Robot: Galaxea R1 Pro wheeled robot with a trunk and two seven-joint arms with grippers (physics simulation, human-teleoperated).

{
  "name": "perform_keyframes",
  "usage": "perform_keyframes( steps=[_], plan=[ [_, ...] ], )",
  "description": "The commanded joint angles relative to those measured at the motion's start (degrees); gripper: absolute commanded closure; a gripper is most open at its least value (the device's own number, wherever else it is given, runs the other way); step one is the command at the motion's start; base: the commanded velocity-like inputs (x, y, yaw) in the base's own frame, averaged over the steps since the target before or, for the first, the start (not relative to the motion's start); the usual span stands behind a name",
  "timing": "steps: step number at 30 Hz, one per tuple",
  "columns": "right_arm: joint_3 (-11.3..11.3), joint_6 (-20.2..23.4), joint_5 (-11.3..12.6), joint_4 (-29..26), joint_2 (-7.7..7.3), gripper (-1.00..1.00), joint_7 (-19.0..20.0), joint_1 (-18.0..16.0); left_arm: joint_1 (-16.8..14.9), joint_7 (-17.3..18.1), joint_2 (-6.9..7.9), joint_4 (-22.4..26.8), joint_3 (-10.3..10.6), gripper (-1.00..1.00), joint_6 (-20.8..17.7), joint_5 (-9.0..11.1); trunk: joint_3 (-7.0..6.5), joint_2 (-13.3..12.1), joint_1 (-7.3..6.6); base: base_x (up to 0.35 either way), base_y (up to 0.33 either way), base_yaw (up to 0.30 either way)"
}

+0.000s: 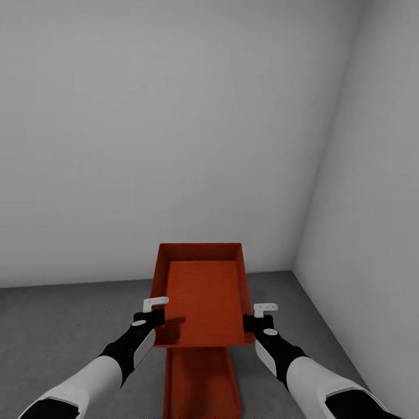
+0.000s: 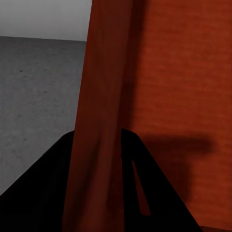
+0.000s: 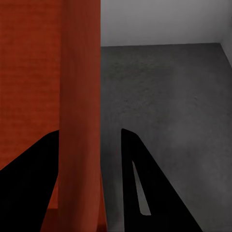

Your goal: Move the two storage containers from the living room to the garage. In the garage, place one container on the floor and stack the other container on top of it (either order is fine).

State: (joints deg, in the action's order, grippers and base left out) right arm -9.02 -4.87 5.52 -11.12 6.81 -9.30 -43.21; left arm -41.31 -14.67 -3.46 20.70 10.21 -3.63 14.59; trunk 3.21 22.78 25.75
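**Orange bin held over its twin**

Orange-red upper bin (image 1: 202, 294) hangs in the garage corner, each long wall gripped by closed jaws: left gripper (image 1: 152, 311), right gripper (image 1: 259, 318). Lower bin (image 1: 201, 378) sits on the concrete floor (image 1: 58, 326). Stacking step: next, align and lower squarely.

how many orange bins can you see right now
2: one storage container held up between the left gripper and right gripper; the other sits below it.

Dark grey concrete floor (image 1: 70, 326) (speckled), lower orange-red container (image 1: 201, 384) resting on it
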Motion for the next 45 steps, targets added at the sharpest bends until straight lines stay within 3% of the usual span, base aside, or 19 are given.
perform_keyframes(
  steps=[1, 45],
  plan=[
    [-0.6, -0.2, 1.1, 0.2, -0.04, 1.0, -0.3, 0.0, -0.1, -0.7, 0.47, 0.3, -0.4, 1.0, 1.1, -0.8, 0.22, 0.1, 0.03, 0.0, 0.0, 0.0],
    [-0.6, -0.2, 1.1, 0.2, -0.04, 1.0, -0.3, 0.0, -0.1, -0.7, 0.47, 0.3, -0.5, 1.0, 1.1, -0.8, 4.21, 0.1, 0.03, 0.011, 0.0, 0.0]
  ],
)
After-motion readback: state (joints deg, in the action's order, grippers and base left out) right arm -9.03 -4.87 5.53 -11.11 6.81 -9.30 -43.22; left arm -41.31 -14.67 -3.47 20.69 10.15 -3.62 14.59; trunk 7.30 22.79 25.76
